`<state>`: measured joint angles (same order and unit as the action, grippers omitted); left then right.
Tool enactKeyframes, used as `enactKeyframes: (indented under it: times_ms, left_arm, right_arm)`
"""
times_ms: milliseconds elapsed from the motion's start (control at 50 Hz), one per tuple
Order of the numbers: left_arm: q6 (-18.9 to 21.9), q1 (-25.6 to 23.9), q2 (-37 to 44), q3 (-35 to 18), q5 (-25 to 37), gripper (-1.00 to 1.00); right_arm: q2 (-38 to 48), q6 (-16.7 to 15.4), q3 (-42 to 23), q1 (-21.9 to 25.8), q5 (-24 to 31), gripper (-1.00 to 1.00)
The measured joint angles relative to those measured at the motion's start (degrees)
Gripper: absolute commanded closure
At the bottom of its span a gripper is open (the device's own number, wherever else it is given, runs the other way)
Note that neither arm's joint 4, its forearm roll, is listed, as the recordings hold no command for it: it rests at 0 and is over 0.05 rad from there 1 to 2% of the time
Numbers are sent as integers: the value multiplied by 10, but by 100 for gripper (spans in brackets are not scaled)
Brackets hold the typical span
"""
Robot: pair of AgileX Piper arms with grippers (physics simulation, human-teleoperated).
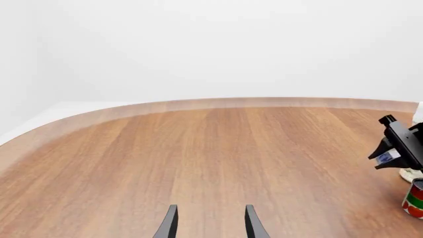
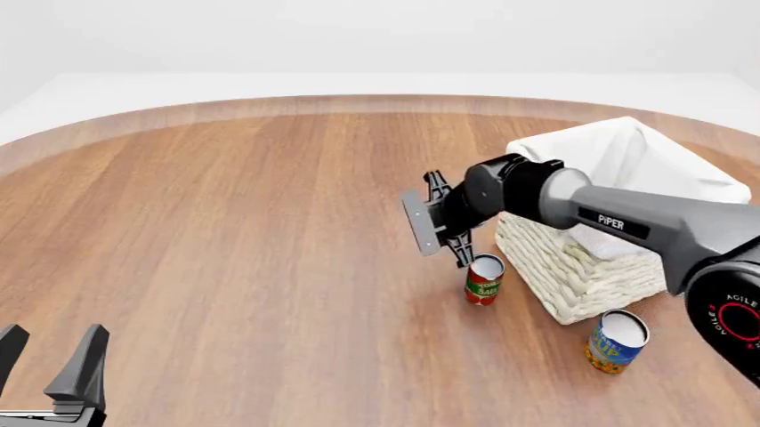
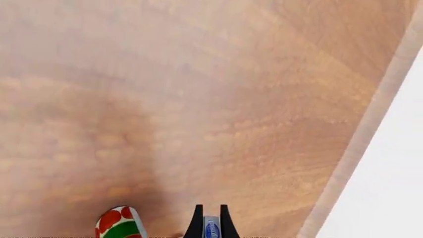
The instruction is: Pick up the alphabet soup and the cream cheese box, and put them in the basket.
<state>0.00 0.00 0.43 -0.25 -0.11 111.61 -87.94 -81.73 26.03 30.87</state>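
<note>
in the left wrist view the left hand [image 1: 210, 223] gapes empty over bare desk [image 1: 198, 158]; in the front view the right hand [image 2: 442, 222], arm marked "piper", should carry on to the basket [image 2: 582, 267] behind it, alphabet soup [image 2: 615, 341] waiting nearer the robot; in the right wrist view it pinches the cream cheese box [image 3: 211, 228].
</note>
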Motion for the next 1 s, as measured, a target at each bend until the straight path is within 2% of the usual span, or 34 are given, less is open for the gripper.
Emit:
enactKeyframes:
  times_ms: [420, 1000]
  left_arm:
    - [0, 0, 0, 0, 0, -100]
    - [0, 0, 0, 0, 0, -100]
  right_arm:
    - [-56, 46, 31, 17, -30, 100]
    - [-134, 149, 70, 44, -72, 100]
